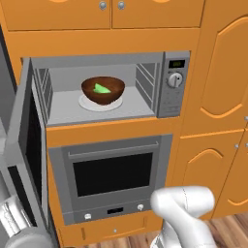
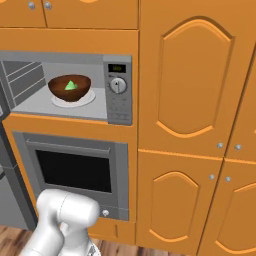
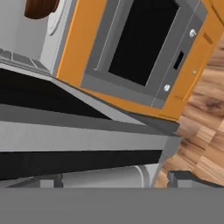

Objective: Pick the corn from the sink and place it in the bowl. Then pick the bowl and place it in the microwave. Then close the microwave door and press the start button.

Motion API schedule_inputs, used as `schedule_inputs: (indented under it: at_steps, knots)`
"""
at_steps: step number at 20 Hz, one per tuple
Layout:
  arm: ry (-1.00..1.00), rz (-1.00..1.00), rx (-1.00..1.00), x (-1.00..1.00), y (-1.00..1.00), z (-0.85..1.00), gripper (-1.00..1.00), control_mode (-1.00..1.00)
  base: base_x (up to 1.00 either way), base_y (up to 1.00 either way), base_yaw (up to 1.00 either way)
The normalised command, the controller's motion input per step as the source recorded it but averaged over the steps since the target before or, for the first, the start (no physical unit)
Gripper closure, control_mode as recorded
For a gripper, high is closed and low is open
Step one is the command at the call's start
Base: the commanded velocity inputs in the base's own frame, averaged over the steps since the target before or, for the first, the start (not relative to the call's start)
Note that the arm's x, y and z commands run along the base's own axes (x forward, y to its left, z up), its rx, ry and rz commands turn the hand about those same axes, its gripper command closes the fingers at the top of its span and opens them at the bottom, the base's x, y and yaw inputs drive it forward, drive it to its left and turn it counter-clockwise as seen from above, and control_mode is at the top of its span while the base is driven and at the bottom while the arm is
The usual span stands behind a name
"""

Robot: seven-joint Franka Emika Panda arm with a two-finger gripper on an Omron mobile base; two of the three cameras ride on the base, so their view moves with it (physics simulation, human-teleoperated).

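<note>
Tall orange wooden cupboards (image 2: 195,100) all around, from top to floor. Below the microwave, a big grey oven with a dark window (image 1: 112,174) and a long flat handle.

Above that, the built-in grey box microwave (image 1: 104,85), wide open inside, with a control panel (image 1: 175,82) along its right edge. Swung out to the left, the grey-framed microwave door with dark glass (image 1: 26,145), not shut yet. Seen very close in the hand view too, the same door (image 3: 83,135) stretching across, with the oven (image 3: 140,43) beyond it and brown wood floor (image 3: 205,113) off to one side.

On the microwave floor, near the middle, a flat white turntable plate (image 1: 87,105). Sitting on that plate, the round dark brown glossy bowl (image 1: 102,91). Inside the bowl, the small bright green corn (image 1: 101,88).

Down low by the open door, the pincer, with its two grey tips (image 3: 188,179) just peeking up at the bottom of the hand view. Open or closed? Cannot tell. Nothing seen in its hold.

Done, going by all this: corn in bowl, bowl in microwave. Left to do: push the door shut, then press the start button on the panel.
</note>
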Motion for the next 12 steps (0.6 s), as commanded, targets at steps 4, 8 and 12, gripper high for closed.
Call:
schedule_inputs:
  at_steps: [4, 8, 12]
  knots:
    - [0.0, -0.22, 0.0, 0.37, 0.11, -0.34, -1.0, -1.0, 0.0, 0.0, 0.0]
    - [0.0, -0.27, 0.1, 0.0, -0.64, -0.04, -1.0, -1.0, 0.0, 0.0, 0.0]
    - [0.0, -0.29, 0.15, 0.0, -0.89, 0.0, -1.0, -1.0, 0.0, 0.0, 0.0]
